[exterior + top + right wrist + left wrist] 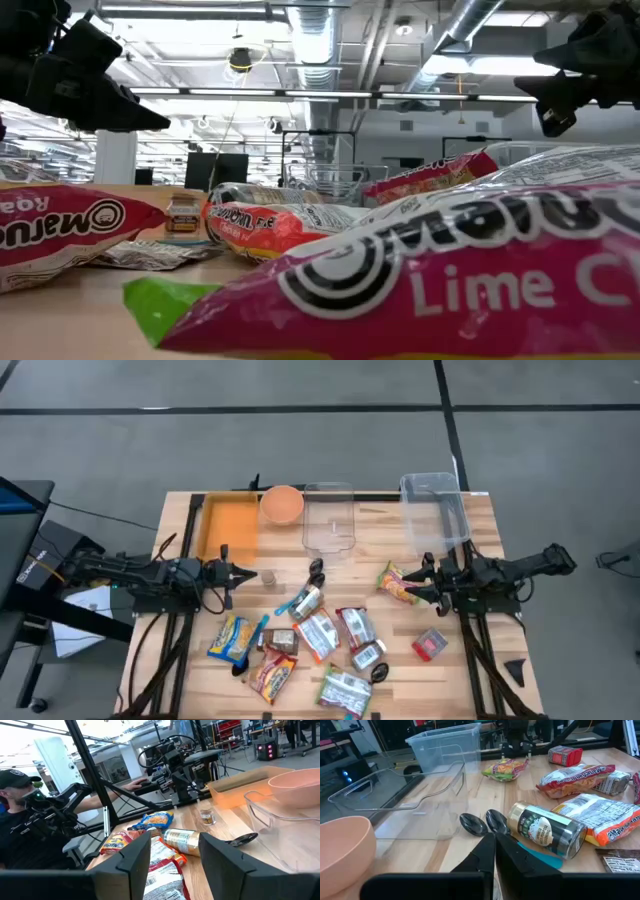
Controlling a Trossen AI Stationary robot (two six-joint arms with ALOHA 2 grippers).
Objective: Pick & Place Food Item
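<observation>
A small green, yellow and red snack packet (397,582) lies flat on the table right of centre. My right gripper (424,580) hovers open just to its right, raised above the table in the low view (555,110). Nothing shows between its fingers in the right wrist view (175,855). Across the table in the left wrist view, the packet (505,767) lies in front of that gripper. My left gripper (243,573) hangs shut over the table's left half, its fingertips together (492,850) and holding nothing.
Several ramen packets (320,635), a lying jar (305,603), two spoons (316,570) and a red pack (430,644) cover the table's near middle. An orange tray (230,525), a pink bowl (283,503), a clear tray (328,520) and a clear bin (435,510) line the far side. A person (20,820) sits beyond the table.
</observation>
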